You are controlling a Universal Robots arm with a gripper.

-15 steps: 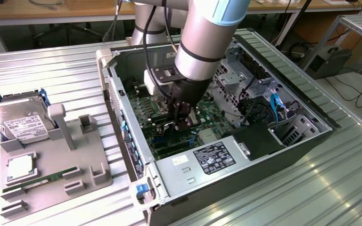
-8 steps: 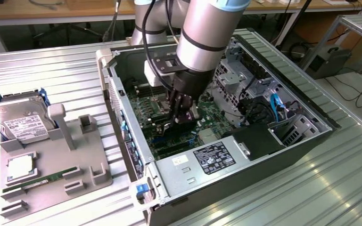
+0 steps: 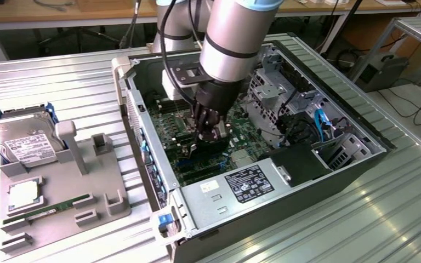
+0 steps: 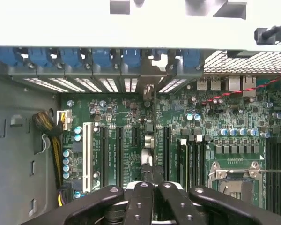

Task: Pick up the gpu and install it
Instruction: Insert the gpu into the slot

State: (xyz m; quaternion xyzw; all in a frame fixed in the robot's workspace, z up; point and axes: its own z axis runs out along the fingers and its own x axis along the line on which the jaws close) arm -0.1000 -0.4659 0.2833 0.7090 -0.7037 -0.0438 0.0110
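The gripper point(image 3: 209, 133) reaches down inside the open computer case point(image 3: 357, 159), its jaws pinching the gpu point(image 4: 149, 161) edge-on. The card stands upright over the motherboard point(image 4: 225, 126) slots.

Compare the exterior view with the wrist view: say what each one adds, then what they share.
The exterior view adds the arm, the grey tray with the hard drive and the RAM stick, and the power supply in the case. The wrist view adds the row of blue clips, the white slot and the CPU socket. Both show the motherboard and the end effector shut on the gpu, held edge-on over the board's slots.
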